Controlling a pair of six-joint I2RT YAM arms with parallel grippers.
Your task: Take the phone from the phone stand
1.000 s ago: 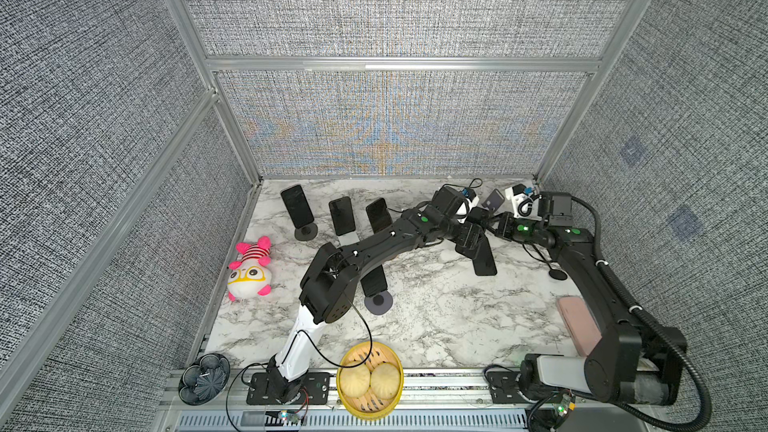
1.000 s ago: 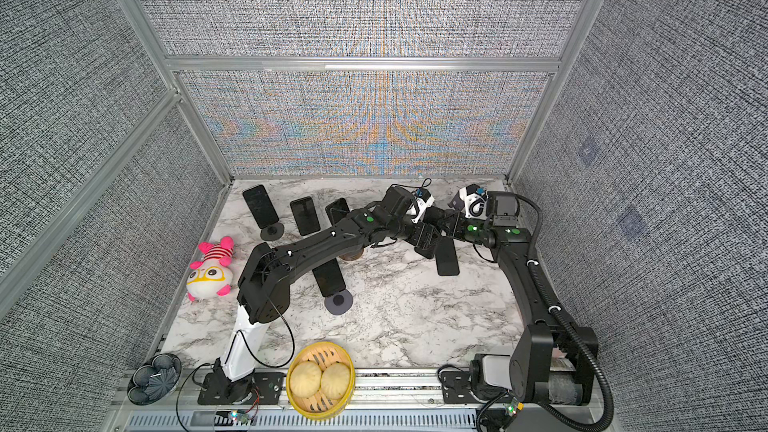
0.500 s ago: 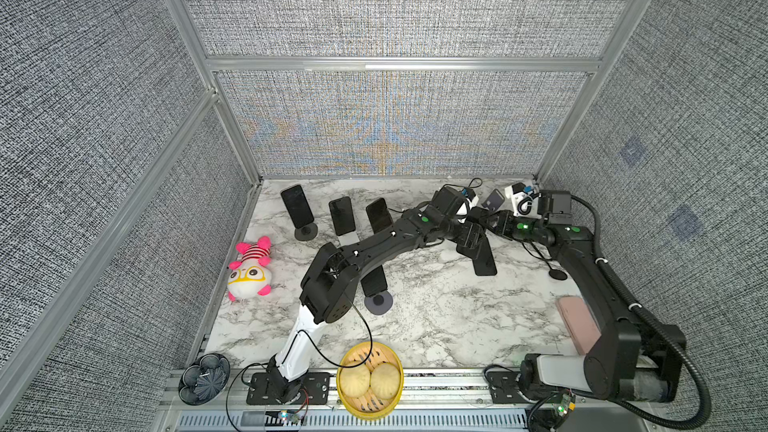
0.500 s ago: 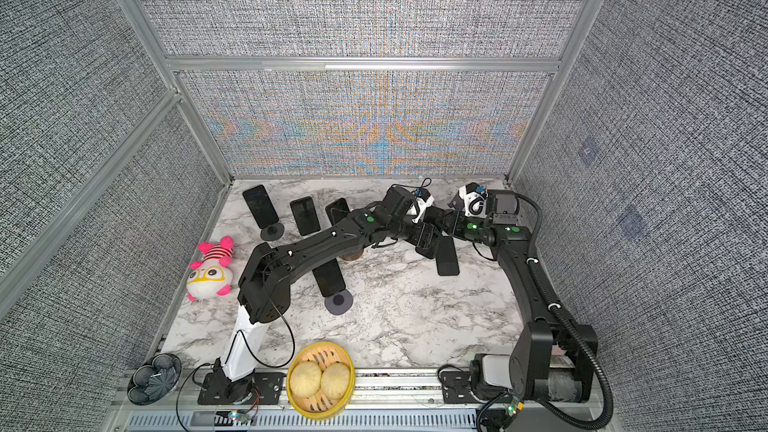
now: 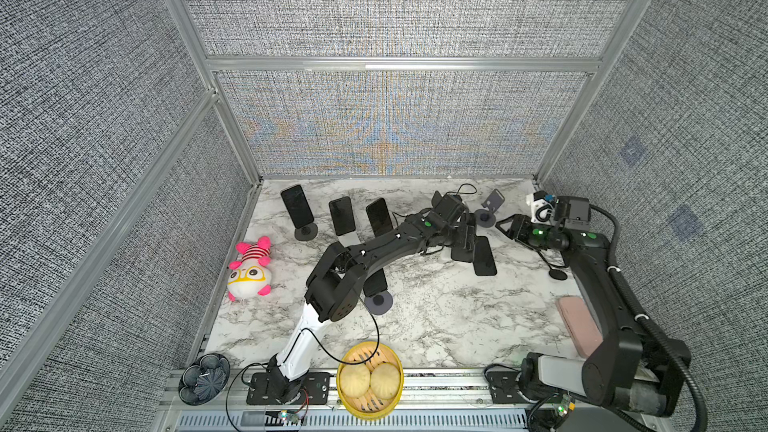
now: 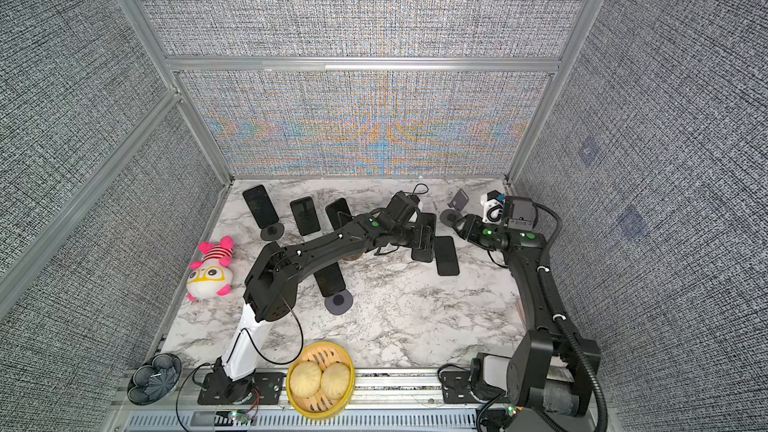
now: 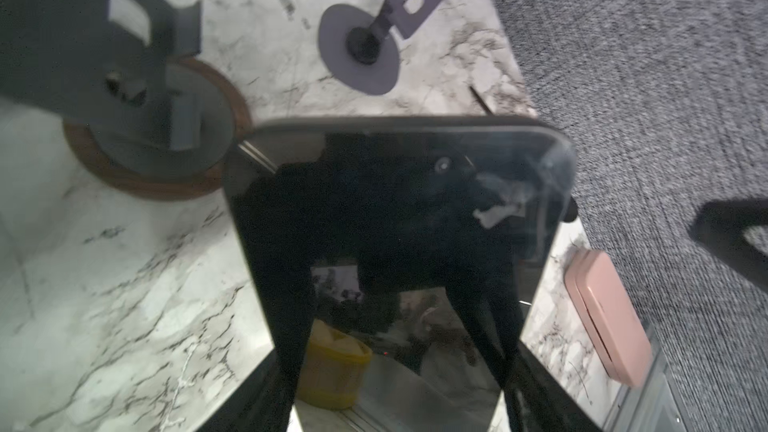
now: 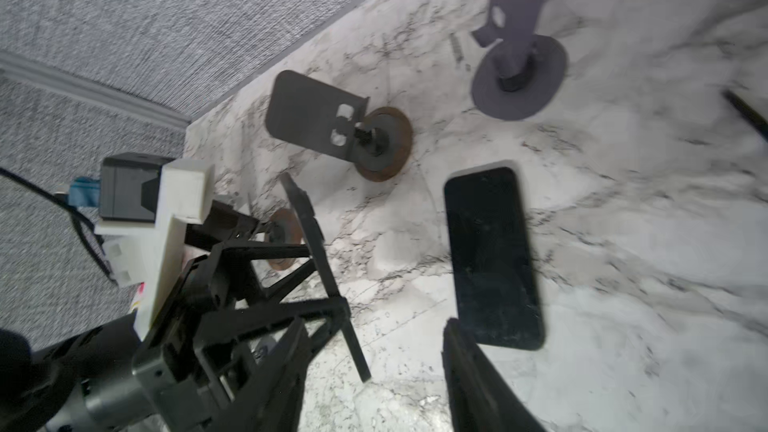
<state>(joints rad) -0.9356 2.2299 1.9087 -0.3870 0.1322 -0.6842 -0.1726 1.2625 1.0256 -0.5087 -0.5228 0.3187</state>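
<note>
My left gripper (image 7: 395, 392) is shut on a black phone (image 7: 395, 201), gripping it across its width and holding it off the marble. In both top views this phone (image 5: 463, 242) (image 6: 424, 238) hangs at the end of the left arm. The dark phone stand (image 7: 158, 118) with a brown round base stands empty beside it, also in the right wrist view (image 8: 324, 118). A second black phone (image 5: 485, 256) (image 8: 492, 255) lies flat on the table. My right gripper (image 5: 500, 226) (image 8: 374, 334) is open and empty, just right of that flat phone.
An empty grey stand (image 5: 490, 205) is at the back right. Three phones on stands (image 5: 342, 215) line the back left, one more (image 5: 376, 284) under the left arm. A plush toy (image 5: 249, 269), bun steamer (image 5: 369, 380) and pink case (image 5: 579, 326) lie around.
The right gripper's jaws have opened and it has drawn back slightly to the right. The left gripper still holds its phone in about the same place.
</note>
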